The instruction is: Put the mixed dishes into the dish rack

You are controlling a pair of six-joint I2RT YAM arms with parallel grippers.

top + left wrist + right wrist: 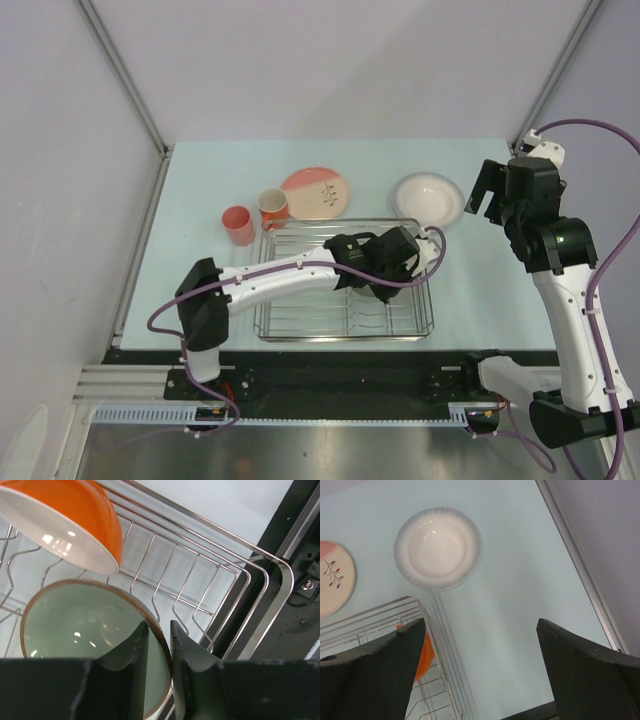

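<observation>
My left gripper (159,625) is inside the dish rack (270,575), shut on the rim of the pale green bowl (75,630), one finger inside the bowl and one outside. The orange bowl (65,520) leans tilted in the rack just beyond it. In the top view the left gripper (385,268) is over the rack's (300,320) right half and hides both bowls. The pink tumbler (238,224), orange mug (273,208), pink-and-cream plate (318,190) and white shallow plate (428,197) stand on the table behind the rack. My right gripper (480,625) is open and empty, raised to the right of the white plate (438,547).
The rack's right edge (427,630) lies at the left under the right gripper, with the orange bowl (424,652) showing through it. A metal frame rail (580,570) runs along the table's right edge. Grey walls enclose the table.
</observation>
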